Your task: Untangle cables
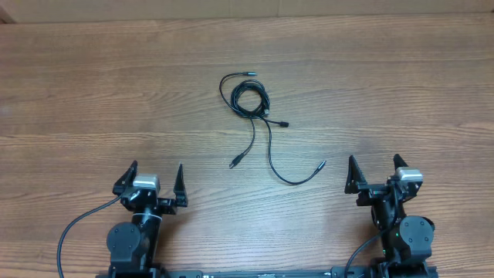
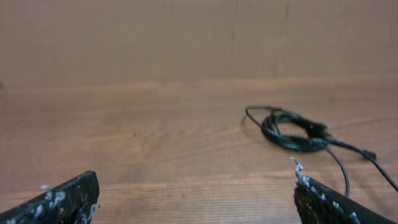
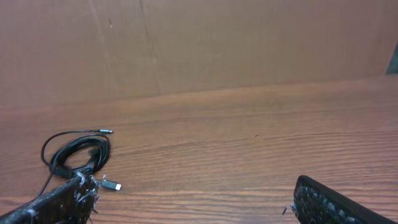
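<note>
The cables [image 1: 251,99] lie in the middle of the wooden table as a small black coil with loose ends trailing toward me; one end curves to the right [image 1: 297,179], another ends at a plug [image 1: 235,161]. The coil also shows in the left wrist view [image 2: 292,132] and in the right wrist view [image 3: 76,153], where a silver-tipped plug [image 3: 112,185] lies beside it. My left gripper [image 1: 154,184] is open and empty near the front left edge, apart from the cables. My right gripper [image 1: 376,174] is open and empty at the front right, close to the curved cable end.
A brown cardboard wall [image 2: 186,37] stands behind the table's far edge. The thicker black wires of the arms [image 1: 73,228] hang at the front edge near each base.
</note>
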Controlling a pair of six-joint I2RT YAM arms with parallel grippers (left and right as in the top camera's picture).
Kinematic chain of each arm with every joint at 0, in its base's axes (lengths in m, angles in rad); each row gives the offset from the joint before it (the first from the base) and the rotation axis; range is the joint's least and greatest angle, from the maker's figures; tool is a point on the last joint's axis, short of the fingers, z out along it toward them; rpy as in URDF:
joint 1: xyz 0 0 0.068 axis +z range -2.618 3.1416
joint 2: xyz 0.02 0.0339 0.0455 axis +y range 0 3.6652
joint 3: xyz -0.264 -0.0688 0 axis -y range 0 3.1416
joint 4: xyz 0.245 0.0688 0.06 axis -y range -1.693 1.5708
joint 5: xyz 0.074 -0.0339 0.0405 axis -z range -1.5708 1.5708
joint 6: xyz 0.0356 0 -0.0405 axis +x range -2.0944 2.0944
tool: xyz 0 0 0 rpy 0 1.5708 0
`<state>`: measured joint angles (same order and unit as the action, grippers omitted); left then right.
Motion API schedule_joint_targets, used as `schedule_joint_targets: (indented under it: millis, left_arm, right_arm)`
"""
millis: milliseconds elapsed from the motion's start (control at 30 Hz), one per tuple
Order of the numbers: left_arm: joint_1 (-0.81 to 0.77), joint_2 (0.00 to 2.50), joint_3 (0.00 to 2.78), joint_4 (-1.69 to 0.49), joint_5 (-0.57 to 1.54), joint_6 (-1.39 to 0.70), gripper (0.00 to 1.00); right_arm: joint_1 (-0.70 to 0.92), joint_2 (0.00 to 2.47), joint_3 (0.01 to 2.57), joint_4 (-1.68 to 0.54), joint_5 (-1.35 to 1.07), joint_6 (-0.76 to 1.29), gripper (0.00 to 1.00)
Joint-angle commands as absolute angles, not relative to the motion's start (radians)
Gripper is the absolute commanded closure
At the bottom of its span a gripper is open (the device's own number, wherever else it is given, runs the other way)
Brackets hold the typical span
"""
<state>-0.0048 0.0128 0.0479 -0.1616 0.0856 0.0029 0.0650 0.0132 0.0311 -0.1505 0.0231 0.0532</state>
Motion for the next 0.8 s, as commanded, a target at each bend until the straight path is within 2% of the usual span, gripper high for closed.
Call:
schedule_joint_targets:
  millis: [0,333,567,767]
  left_arm:
    - [0.001,0.008,0.104,-0.229,0.069,-0.008,0.00]
    - [0.001,0.168,0.266,-0.346,0.049,-0.063,0.00]
    - [0.001,0.403,0.422,-0.386,0.081,-0.099,0.00]
    - [0.001,0.659,0.677,-0.576,0.107,-0.105,0.00]
  right_arm:
    - [0.059,0.023,0.091,-0.150,0.047,0.065,0.00]
    - [0.059,0.180,0.228,-0.252,0.046,0.083,0.00]
    - [0.059,0.393,0.410,-0.354,0.030,0.083,0.00]
    - [0.059,0.628,0.628,-0.517,-0.006,0.083,0.00]
